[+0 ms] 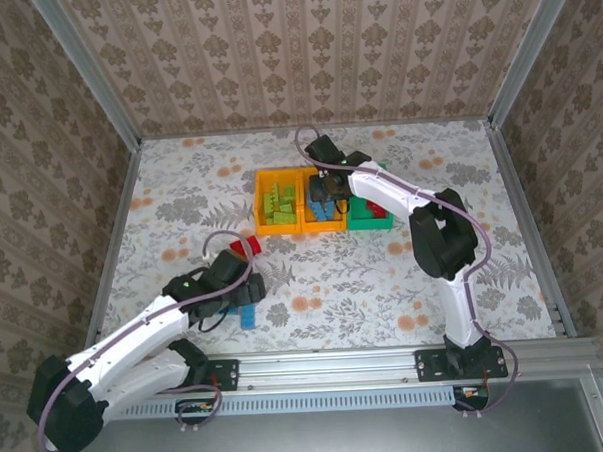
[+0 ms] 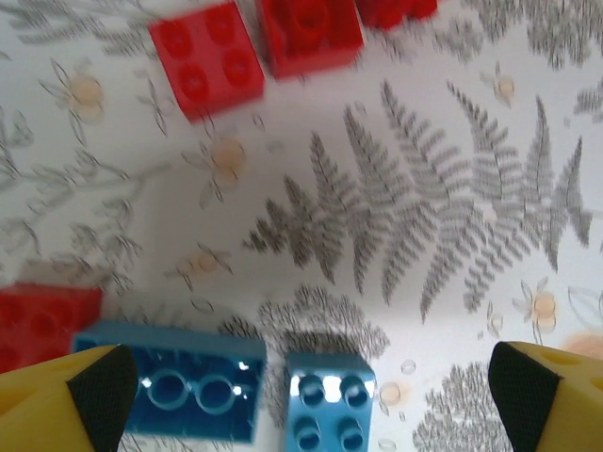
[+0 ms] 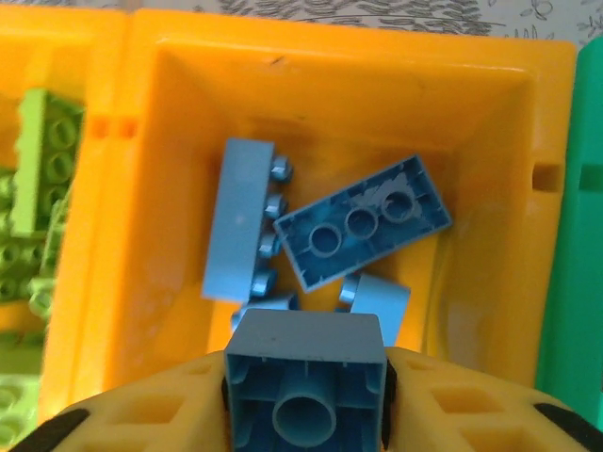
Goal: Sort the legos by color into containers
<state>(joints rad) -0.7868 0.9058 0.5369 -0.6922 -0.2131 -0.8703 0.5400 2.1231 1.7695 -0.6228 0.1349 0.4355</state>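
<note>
Floral tabletop (image 1: 334,275), patterned wallpaper walls (image 1: 304,56) | left hand (image 2: 311,386) spread wide above tabletop | right hand (image 3: 306,414) seemingly pinching blue lego (image 3: 301,353)

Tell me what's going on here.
Colour sorting is under way. The right gripper has a blue brick clamped over the middle orange bin, where other blue ones lie. The left gripper hangs open above two blue bricks on the table, with red bricks beyond them.
</note>
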